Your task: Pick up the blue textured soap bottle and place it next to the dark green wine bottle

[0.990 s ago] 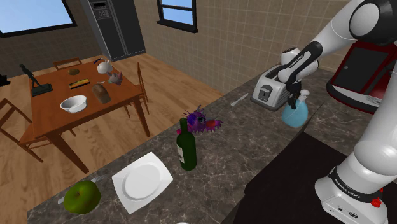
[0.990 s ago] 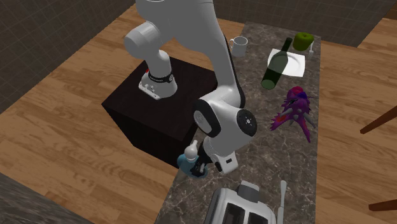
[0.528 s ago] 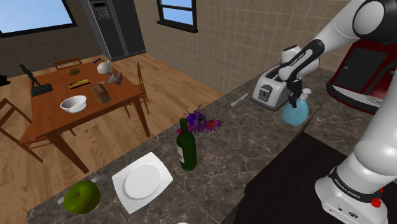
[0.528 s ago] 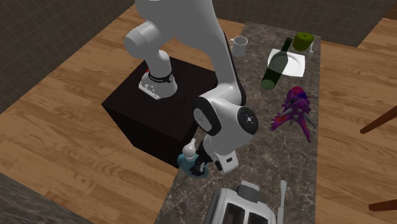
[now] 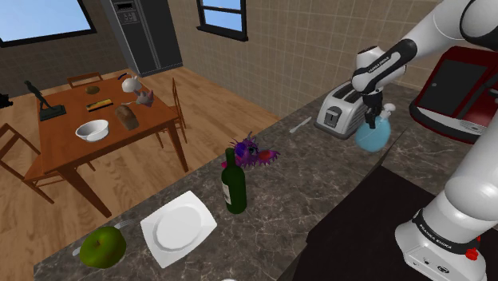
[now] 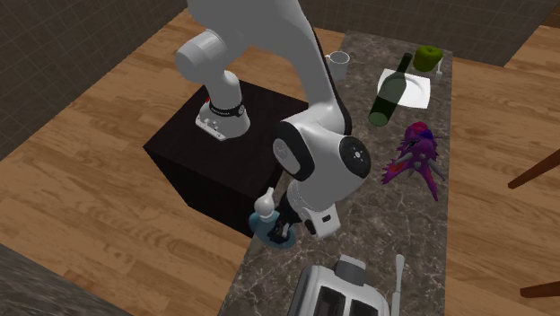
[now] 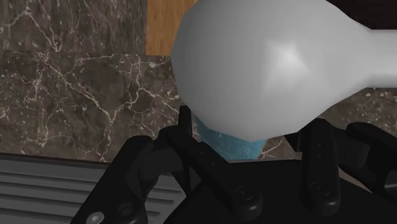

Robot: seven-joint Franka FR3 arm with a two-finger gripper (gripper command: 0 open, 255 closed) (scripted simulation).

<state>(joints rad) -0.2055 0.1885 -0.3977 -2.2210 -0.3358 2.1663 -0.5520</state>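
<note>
The white top of the soap bottle (image 7: 267, 67) hides most of its blue body.

The gripper (image 5: 371, 120) is higher now than a second ago. The blue soap bottle (image 5: 372, 136) goes up with it, pinched between the black fingers. In the shoulder view the bottle sits a bit more up and to the right (before, it hung lower, nearer the dark stone counter (image 5: 319, 176)). The arm's white wrist part lifts too and swings to that view's right. In the second exterior view the round white joint looks bigger and the bottle's white top is higher.
</note>
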